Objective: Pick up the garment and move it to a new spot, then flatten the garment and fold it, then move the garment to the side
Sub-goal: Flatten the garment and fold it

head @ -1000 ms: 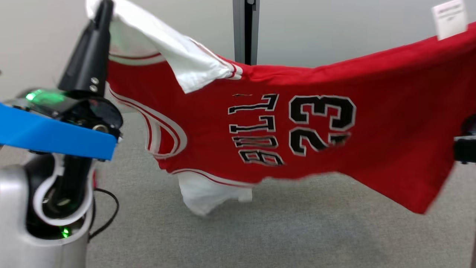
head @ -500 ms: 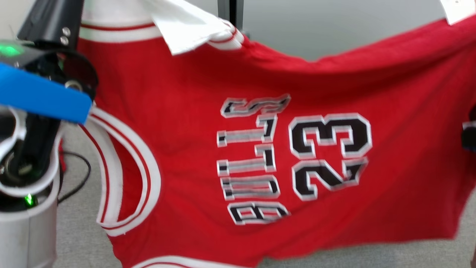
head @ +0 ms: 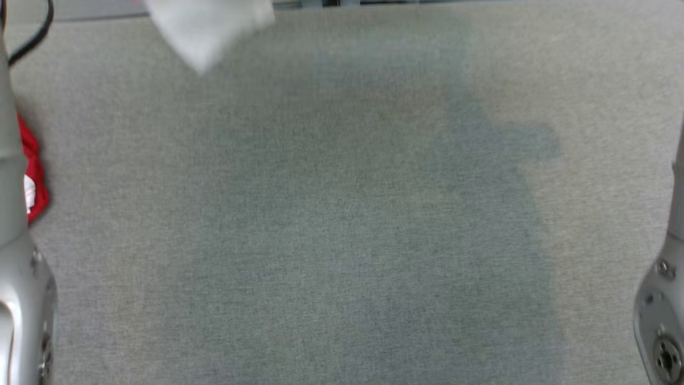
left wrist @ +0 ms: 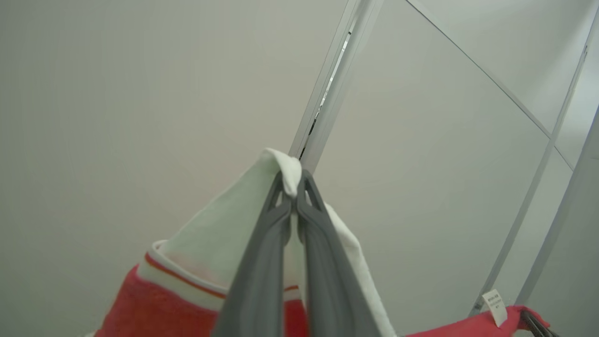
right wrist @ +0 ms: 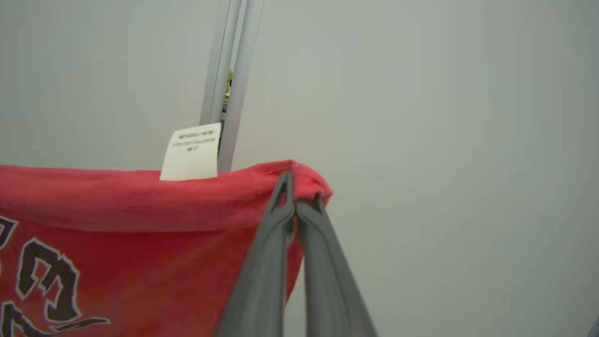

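The garment [right wrist: 140,234] is a red jersey with black numerals, white sleeves and a white label [right wrist: 192,152]. It hangs in the air, stretched between both grippers. In the left wrist view my left gripper [left wrist: 294,187] is shut on a white sleeve [left wrist: 210,238] above the red and white trim. In the right wrist view my right gripper [right wrist: 292,187] is shut on the red hem corner beside the label. The head view catches a white tip of the garment [head: 208,27] at the top edge and a separate red cloth [head: 32,166] at the left edge.
A grey felt-like surface [head: 342,214] spreads across the head view, with my pale forearms at its left [head: 16,267] and right [head: 662,299] edges. A black cable [head: 32,32] loops at the top left. Pale wall panels with a metal post [left wrist: 327,93] stand behind the garment.
The head view has swung down onto the grey surface, so the spread jersey has left it except for a white tip. Both grips hold as before.
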You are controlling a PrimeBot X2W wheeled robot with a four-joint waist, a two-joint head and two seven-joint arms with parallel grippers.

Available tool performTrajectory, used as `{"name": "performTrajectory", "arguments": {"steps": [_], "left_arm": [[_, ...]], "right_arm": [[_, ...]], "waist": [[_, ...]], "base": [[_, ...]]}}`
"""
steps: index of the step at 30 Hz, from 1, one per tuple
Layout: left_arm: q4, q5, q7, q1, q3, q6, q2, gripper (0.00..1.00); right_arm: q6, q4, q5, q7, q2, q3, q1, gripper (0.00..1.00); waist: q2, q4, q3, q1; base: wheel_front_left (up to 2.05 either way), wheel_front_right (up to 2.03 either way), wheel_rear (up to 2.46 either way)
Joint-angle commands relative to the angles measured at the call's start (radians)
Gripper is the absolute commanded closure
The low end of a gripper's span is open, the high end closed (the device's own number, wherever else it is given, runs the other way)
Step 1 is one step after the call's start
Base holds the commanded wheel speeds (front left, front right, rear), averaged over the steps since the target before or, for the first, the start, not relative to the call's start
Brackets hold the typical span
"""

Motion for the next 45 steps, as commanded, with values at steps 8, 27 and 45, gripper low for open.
{"name": "performTrajectory", "arguments": {"steps": [8, 27, 45], "left_arm": [[0.141, -0.026, -0.093, 0.021, -0.037, -0.068, -0.093, 1.0], [-0.067, -0.129, -0.297, 0.632, 0.031, -0.168, -0.091, 1.0], [-0.484, -0.133, -0.285, 1.305, -0.005, -0.093, -0.032, 1.0]], "right_arm": [[0.0, 0.283, -0.171, -0.124, 0.052, -0.046, -0.088, 1.0], [0.0, 0.44, 0.083, -0.353, 0.086, -0.169, 0.246, 1.0], [0.0, -0.062, 0.332, -0.33, 0.086, -0.042, 0.92, 1.0]], "waist": [[-0.0001, 0.076, 0.151, -0.0003], [-0.0001, 0.068, 0.153, -0.0003], [-0.0001, 0.064, -0.213, -0.0003]], "base": [[0.0, 0.0, 0.0], [0.0, 0.0, 0.0], [0.0, 0.0, 0.0]]}}
